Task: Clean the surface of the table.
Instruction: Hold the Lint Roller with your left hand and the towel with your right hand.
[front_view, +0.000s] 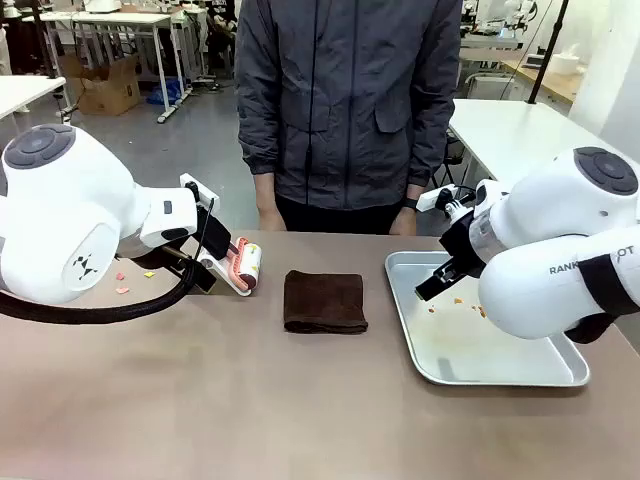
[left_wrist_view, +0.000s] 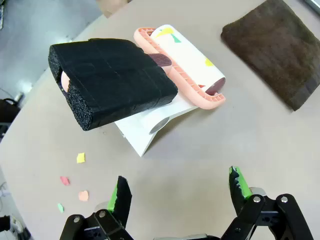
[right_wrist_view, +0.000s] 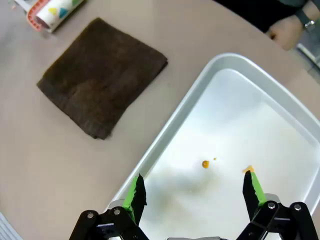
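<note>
The brownish-tan table (front_view: 250, 400) carries a few coloured paper scraps (left_wrist_view: 80, 158) at its left. A lint roller (left_wrist_view: 192, 62) with a pink frame, a white stand and a black foam handle (left_wrist_view: 112, 80) lies there, with coloured shapes on its roll. My left gripper (left_wrist_view: 180, 192) hovers open just in front of the handle, holding nothing. A folded dark brown cloth (front_view: 325, 300) lies mid-table. My right gripper (right_wrist_view: 194, 192) hangs open over the near left part of the silver tray (right_wrist_view: 280, 100), nothing between its fingers.
Small orange crumbs (right_wrist_view: 205, 163) lie in the tray. A person in a dark jacket stands at the far edge, one hand (right_wrist_view: 286, 31) resting near the tray's far corner. White tables and boxes stand farther back.
</note>
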